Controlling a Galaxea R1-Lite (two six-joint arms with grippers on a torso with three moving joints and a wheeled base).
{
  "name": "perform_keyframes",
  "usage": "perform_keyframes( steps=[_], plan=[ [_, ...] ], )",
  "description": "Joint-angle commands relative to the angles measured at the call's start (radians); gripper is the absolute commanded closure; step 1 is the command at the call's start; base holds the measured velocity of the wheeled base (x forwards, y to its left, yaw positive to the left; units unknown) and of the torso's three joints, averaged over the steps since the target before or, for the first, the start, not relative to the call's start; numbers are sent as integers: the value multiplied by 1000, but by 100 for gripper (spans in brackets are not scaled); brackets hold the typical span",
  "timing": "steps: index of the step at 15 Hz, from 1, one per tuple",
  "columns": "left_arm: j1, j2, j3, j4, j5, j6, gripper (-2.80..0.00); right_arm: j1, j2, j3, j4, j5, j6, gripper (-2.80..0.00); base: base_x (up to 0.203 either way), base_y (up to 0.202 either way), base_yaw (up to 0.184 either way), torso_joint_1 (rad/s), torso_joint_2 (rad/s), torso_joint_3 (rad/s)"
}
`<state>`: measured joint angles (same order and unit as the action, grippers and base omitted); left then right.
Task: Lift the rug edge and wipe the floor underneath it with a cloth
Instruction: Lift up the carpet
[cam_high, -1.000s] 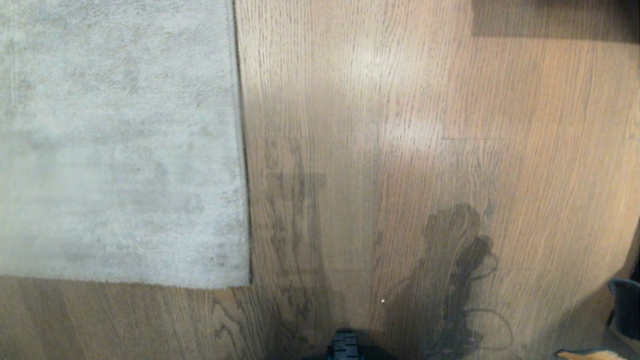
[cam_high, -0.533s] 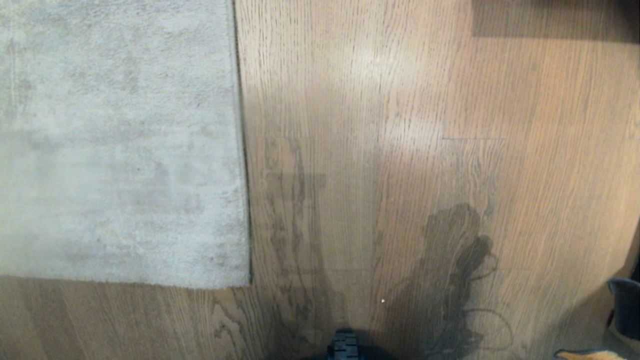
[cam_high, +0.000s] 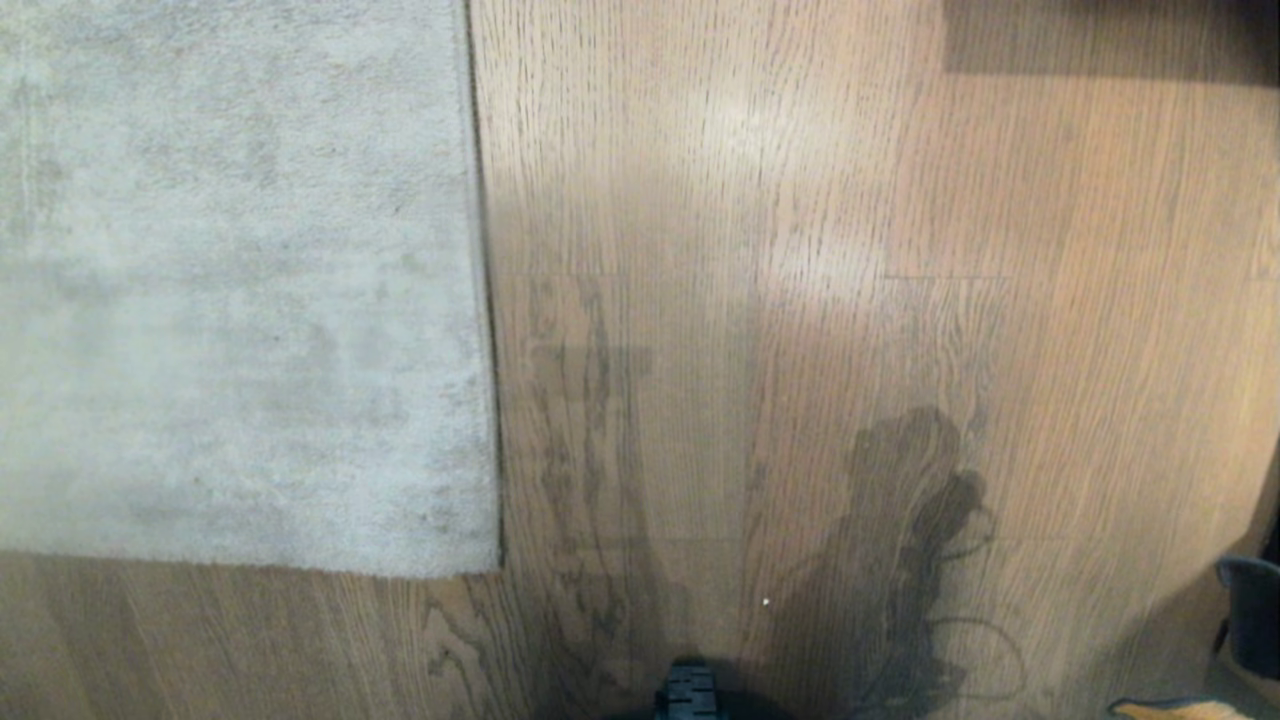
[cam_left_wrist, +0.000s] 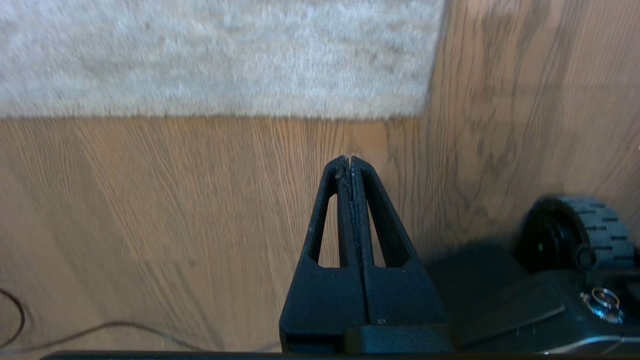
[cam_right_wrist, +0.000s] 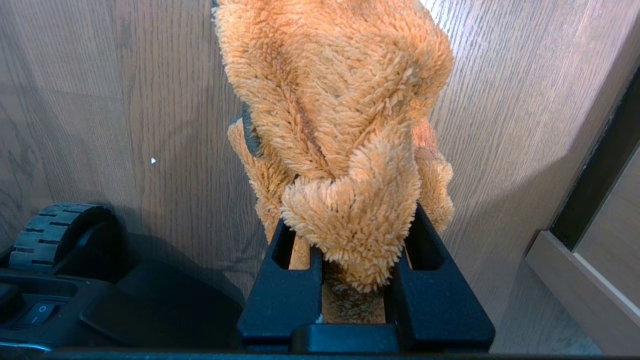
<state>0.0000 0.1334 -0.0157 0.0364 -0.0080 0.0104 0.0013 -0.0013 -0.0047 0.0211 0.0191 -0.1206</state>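
My right pincer (cam_right_wrist: 357, 235) grips the cloth (cam_right_wrist: 335, 125); my left pincer (cam_left_wrist: 350, 165) is closed, near the flat rug edge (cam_left_wrist: 215, 114). Closed, it may push the rug instead of lifting it.

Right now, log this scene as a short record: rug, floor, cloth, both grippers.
rug: large pale grey short-pile rug, flat; its near corner lies ahead of the left gripper
rug edge: straight border down on the planks, not lifted
floor: brown wood-grain plank floor, bare beside the rug
cloth: fuzzy orange rag, bunched between the right gripper's fingers and draped over them
left gripper: shut, empty, above bare floor
right gripper: clamped on the cloth
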Motion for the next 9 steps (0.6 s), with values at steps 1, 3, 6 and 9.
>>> perform_keyframes(
  steps=[1,3,6,9],
  plan=[
    [0,58,0,0,0,0,0,0,1,0,0,1,-1,0,0,0,0,0,0,0],
    [0,97,0,0,0,0,0,0,1,0,0,1,-1,0,0,0,0,0,0,0],
    [0,124,0,0,0,0,0,0,1,0,0,1,-1,0,0,0,0,0,0,0],
    [2,117,0,-1,0,-1,0,0,1,0,0,-1,-2,0,0,0,0,0,0,0]
  ],
)
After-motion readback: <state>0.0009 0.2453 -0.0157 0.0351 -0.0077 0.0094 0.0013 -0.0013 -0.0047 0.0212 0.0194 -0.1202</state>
